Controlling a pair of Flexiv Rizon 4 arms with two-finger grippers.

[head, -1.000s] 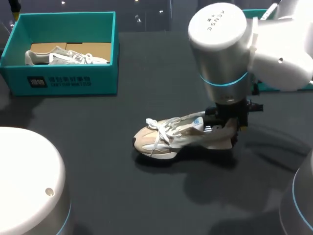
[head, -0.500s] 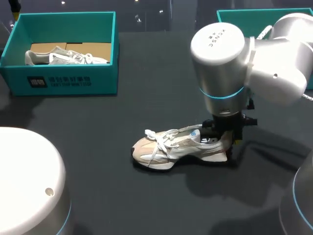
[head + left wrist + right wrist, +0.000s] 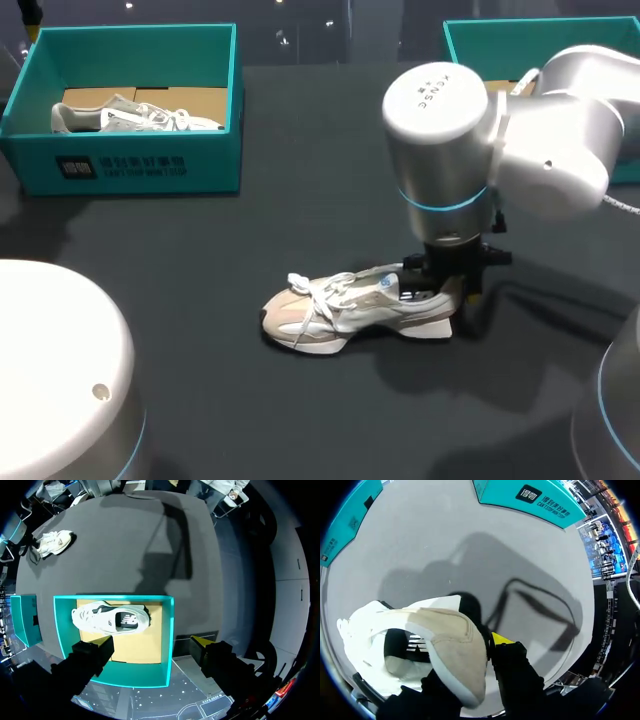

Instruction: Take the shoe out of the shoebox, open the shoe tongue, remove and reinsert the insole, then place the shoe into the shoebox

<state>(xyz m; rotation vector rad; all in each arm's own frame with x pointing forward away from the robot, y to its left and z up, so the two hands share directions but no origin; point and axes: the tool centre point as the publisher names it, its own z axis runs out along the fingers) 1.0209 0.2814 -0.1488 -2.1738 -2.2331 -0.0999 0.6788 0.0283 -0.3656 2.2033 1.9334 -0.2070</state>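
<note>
Listing what I see from the console, item by item:

- beige shoe (image 3: pixel 340 312): upright on its sole near the middle of the table (image 3: pixel 200 260), toe toward my left side, white laces loose over the tongue
- right gripper (image 3: pixel 440 295): down over the heel, jaws closed narrowly on the heel wall; in the right wrist view one yellow fingertip (image 3: pixel 501 639) presses the outside of the heel, and the other finger is hidden inside the collar
- shoebox (image 3: pixel 140 165): teal, at the far left of the table, well apart from the beige shoe
- white shoe (image 3: pixel 130 115): upright on its sole on the shoebox's cardboard floor
- left gripper (image 3: pixel 152 641): hanging above the shoebox, jaws spread wide, holding nothing; the white shoe shows ahead of its fingers
- second teal box (image 3: pixel 510 45): at the far right, partly behind my right arm
</note>
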